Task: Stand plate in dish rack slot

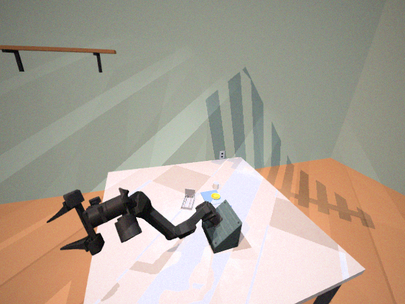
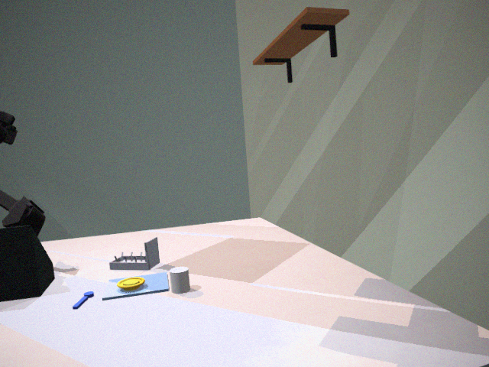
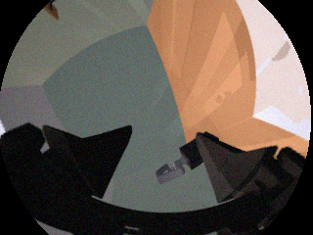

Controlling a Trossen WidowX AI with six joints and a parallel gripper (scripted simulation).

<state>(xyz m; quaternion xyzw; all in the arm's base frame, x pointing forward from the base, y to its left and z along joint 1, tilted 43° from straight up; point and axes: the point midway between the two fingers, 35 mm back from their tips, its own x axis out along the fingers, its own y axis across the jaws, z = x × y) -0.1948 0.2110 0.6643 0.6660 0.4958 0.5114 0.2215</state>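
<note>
The yellow plate (image 1: 215, 196) (image 2: 131, 283) lies flat on a light blue board (image 1: 205, 194) (image 2: 157, 280). The small grey dish rack (image 1: 189, 192) (image 2: 128, 266) stands beside the board, with short rails and a tall panel at one end. No plate stands in it. My gripper (image 1: 54, 235) (image 3: 164, 132) is open and empty, raised at the far left of the top view, well away from plate and rack. It is out of view in the exterior view. The plate and rack do not show in the wrist view.
A grey cup (image 1: 216, 185) (image 2: 179, 280) stands beside the board. A blue spoon (image 2: 82, 300) lies in front of it. The arm's dark wedge-shaped base (image 1: 228, 225) (image 2: 21, 264) stands on the table. A wooden shelf (image 1: 59, 49) (image 2: 292, 37) is on the wall.
</note>
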